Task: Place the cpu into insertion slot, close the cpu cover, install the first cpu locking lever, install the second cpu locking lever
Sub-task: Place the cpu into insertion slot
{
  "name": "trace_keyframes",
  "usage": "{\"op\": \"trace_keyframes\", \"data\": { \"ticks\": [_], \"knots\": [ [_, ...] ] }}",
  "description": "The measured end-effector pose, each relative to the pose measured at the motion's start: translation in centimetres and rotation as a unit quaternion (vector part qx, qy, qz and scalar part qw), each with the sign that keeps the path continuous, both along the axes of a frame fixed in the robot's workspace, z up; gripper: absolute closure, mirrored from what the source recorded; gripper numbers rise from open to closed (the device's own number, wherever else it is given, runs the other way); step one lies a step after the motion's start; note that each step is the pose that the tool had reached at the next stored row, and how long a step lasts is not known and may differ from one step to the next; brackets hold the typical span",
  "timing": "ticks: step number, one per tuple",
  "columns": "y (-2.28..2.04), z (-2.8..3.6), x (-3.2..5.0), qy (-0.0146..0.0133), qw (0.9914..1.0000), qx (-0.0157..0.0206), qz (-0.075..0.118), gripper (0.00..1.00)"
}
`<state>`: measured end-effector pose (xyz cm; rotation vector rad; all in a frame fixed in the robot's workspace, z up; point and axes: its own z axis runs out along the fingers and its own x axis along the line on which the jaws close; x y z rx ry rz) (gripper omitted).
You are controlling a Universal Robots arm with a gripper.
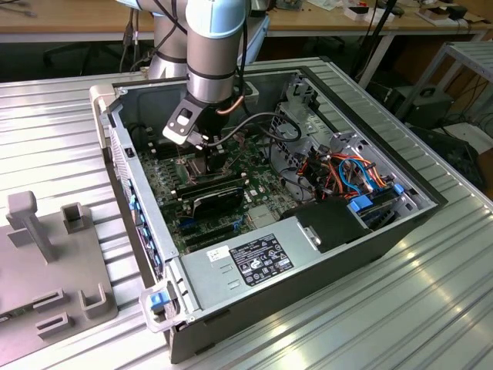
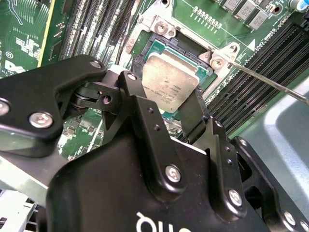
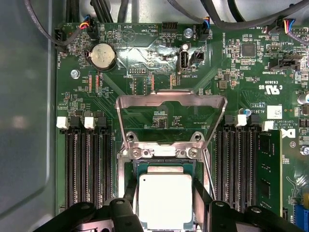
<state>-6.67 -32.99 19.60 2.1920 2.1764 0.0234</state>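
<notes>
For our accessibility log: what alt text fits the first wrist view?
The gripper holds the cpu at the insertion slot on a green motherboard. The cpu cover is flipped open; memory slots flank the slot.

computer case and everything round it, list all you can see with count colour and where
case: one, grey, lid off, on the table
board: one, green, inside the case
slot: one, dark with silvery rim, on the board
cover: one, silvery frame, swung open beside the slot
cpu: one, silvery-grey, held over the slot
levers: two thin silvery rods, beside the slot
memory slots: several, black, both sides of the slot
coin battery: one, silver, on the board
wires: bundle, orange and blue, exterior view's right of the case
power supply: one, silvery, near corner of the case
fixture: one, grey, exterior view's left
table: one, ribbed, silvery
arm: one, grey and pale blue, reaching into the case
gripper: one, black, shut on the cpu
</notes>
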Motion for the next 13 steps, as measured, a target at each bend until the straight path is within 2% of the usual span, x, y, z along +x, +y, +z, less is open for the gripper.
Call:
{"op": "trace_keyframes", "data": {
  "ticks": [9,10,13],
  "knots": [
    [0.00,-0.02,0.01,-0.0001,1.00000,-0.0001,0.000,0.45],
    [0.00,-0.03,0.02,-0.0002,1.00000,0.0003,0.000,0.38],
    [0.01,-0.02,0.02,-0.0001,1.00000,0.0001,0.000,0.38]
  ]
}}
